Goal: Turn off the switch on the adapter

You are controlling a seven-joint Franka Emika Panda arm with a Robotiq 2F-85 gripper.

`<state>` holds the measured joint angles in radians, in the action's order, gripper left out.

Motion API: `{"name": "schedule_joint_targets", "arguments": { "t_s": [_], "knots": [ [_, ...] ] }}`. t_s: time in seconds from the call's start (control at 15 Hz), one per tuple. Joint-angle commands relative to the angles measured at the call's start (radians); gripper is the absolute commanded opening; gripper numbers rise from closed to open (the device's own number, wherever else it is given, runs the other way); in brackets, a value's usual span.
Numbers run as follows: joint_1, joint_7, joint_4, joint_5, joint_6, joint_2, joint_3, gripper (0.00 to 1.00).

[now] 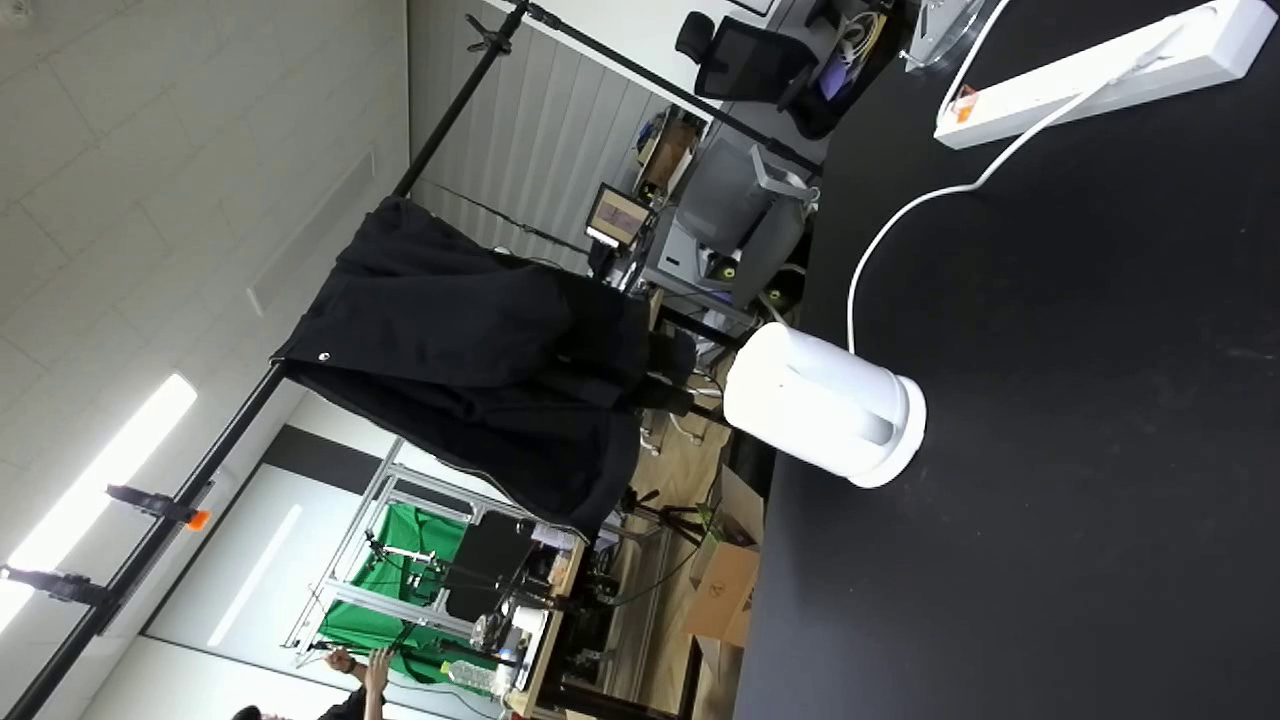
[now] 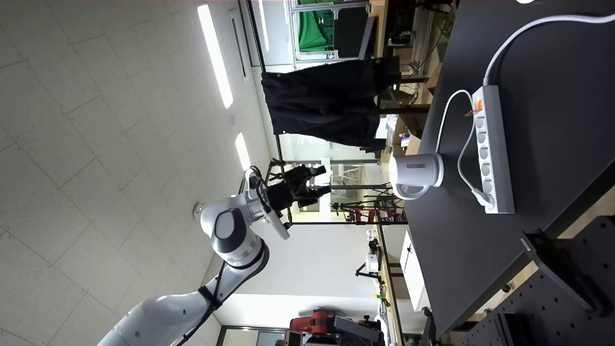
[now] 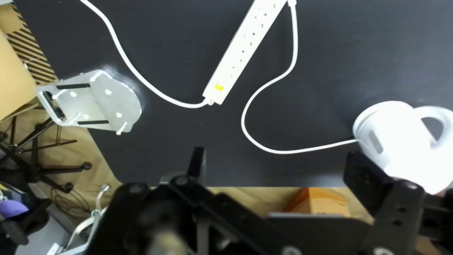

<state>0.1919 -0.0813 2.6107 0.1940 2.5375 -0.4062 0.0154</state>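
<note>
The black table (image 2: pixel 552 110) fills the right of the frame in an exterior view, bearing the task's things. The robot arm (image 2: pixel 233 235) extends from lower left to mid-frame, well apart from the table, probably to clear what stands below. At right lies the adapter (image 2: pixel 493 151), a long white strip set face up, presumably for easy access. The kettle (image 2: pixel 417 170) stands left of it, apart. In the wrist view the gripper (image 3: pixel 276 161) spans the bottom, jaws spread wide with nothing between them; a press would likely want them brought together. Above, the kettle's cord (image 3: pixel 243 122) curves slack, leaving room between kettle and adapter. The switch (image 3: pixel 219 86) shows yellow just above mid-frame, perhaps lit because it is on
</note>
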Motion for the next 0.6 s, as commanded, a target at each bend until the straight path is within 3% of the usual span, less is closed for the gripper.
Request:
{"name": "schedule_joint_targets", "arguments": {
  "t_s": [0.0,0.2,0.33,0.53],
  "knots": [
    [0.110,-0.170,-0.050,0.127,0.188,0.187,-0.023,1.00],
    [0.186,-0.326,-0.118,0.271,0.233,0.333,-0.028,1.00],
    [0.178,-0.422,-0.183,0.366,0.194,0.419,0.003,0.75],
    [0.102,-0.524,-0.291,0.446,0.115,0.545,0.082,0.53]
  ]
}}
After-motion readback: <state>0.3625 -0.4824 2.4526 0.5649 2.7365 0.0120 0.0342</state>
